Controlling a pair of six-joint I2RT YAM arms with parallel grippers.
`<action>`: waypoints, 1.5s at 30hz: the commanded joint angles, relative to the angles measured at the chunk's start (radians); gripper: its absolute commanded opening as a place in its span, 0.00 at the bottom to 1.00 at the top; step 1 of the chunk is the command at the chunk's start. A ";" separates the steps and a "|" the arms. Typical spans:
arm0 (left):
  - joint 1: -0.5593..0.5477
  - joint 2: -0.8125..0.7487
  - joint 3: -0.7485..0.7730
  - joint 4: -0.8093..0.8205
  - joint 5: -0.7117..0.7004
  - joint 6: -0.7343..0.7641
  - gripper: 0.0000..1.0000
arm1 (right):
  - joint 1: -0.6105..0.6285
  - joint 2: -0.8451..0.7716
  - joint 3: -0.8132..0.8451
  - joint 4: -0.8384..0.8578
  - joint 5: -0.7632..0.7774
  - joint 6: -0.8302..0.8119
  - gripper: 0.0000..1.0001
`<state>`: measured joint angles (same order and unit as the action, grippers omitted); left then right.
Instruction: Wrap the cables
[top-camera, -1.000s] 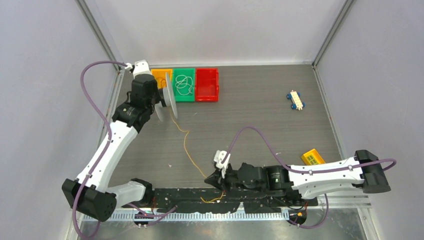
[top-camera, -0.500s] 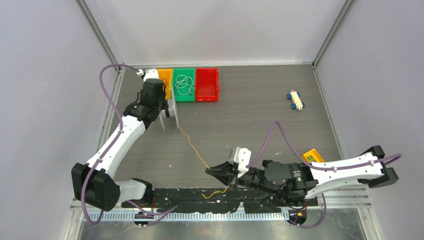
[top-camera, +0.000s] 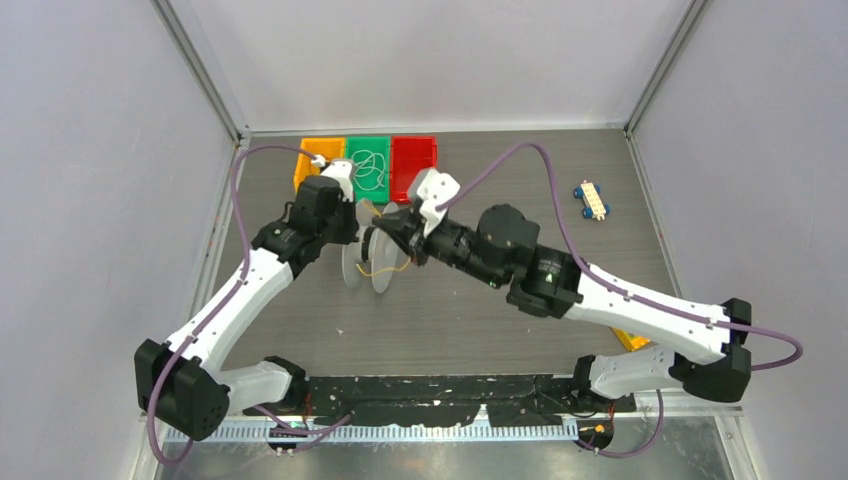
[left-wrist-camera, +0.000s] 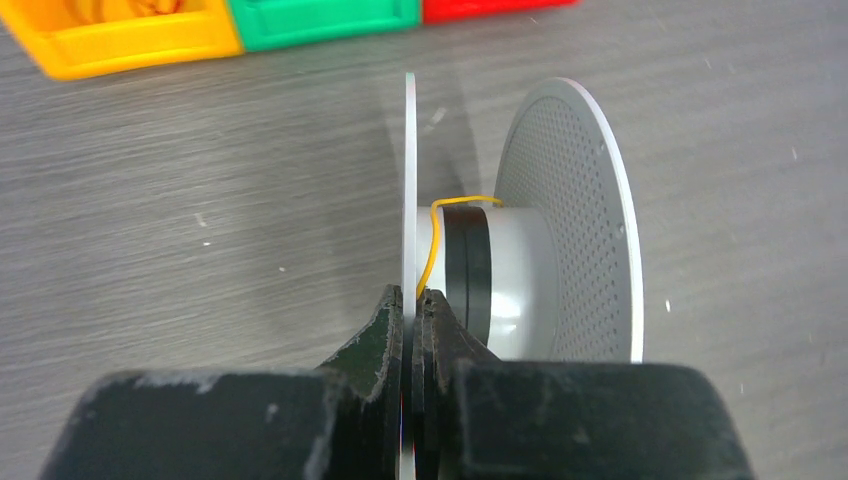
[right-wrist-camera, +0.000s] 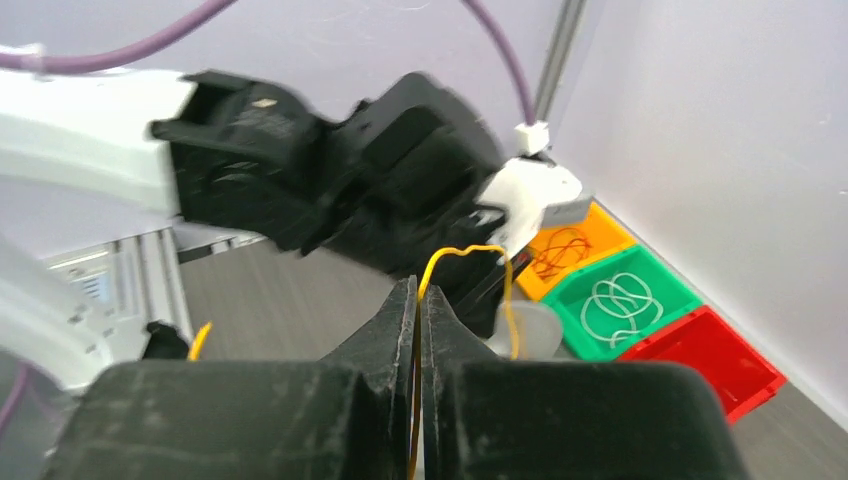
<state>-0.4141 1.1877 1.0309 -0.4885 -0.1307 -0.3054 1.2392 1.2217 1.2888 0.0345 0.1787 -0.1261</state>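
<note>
A white spool (top-camera: 364, 258) with two discs hangs mid-table; its perforated disc (left-wrist-camera: 570, 200) and pale hub with a black band show in the left wrist view. My left gripper (left-wrist-camera: 416, 297) is shut on the edge of the thin flange (left-wrist-camera: 409, 180). The yellow cable (left-wrist-camera: 436, 235) arcs over the hub beside the flange. My right gripper (right-wrist-camera: 418, 290) is shut on the same cable (right-wrist-camera: 460, 252), which loops up from its fingertips toward the spool (right-wrist-camera: 530, 325). From above, the right gripper (top-camera: 385, 228) sits just right of the spool, and a short yellow loop (top-camera: 378, 268) hangs between the discs.
Orange (top-camera: 318, 160), green (top-camera: 370, 170) and red (top-camera: 413, 165) bins stand in a row at the back; the green one holds a white wire. A toy car (top-camera: 592, 200) lies at the right. A yellow block (top-camera: 630, 338) peeks from under the right arm. A black rail (top-camera: 430, 390) runs along the front.
The right arm swung from the front edge up to the spool, carrying the cable and gathering its slack. The left arm moved the spool rightward, away from the bins.
</note>
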 joint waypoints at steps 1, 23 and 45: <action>-0.070 -0.064 0.009 -0.016 0.142 0.100 0.00 | -0.169 0.058 0.118 0.005 -0.155 0.033 0.05; 0.200 -0.428 -0.071 0.095 0.737 -0.233 0.00 | -0.663 -0.011 -0.349 0.057 -0.426 0.165 0.05; 0.244 -0.514 -0.240 0.423 0.241 -0.741 0.00 | -0.272 -0.075 -0.762 0.482 -0.289 0.467 0.09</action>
<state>-0.1761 0.6762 0.7845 -0.2329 0.2272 -0.9592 0.8810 1.1496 0.5179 0.3759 -0.2279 0.2844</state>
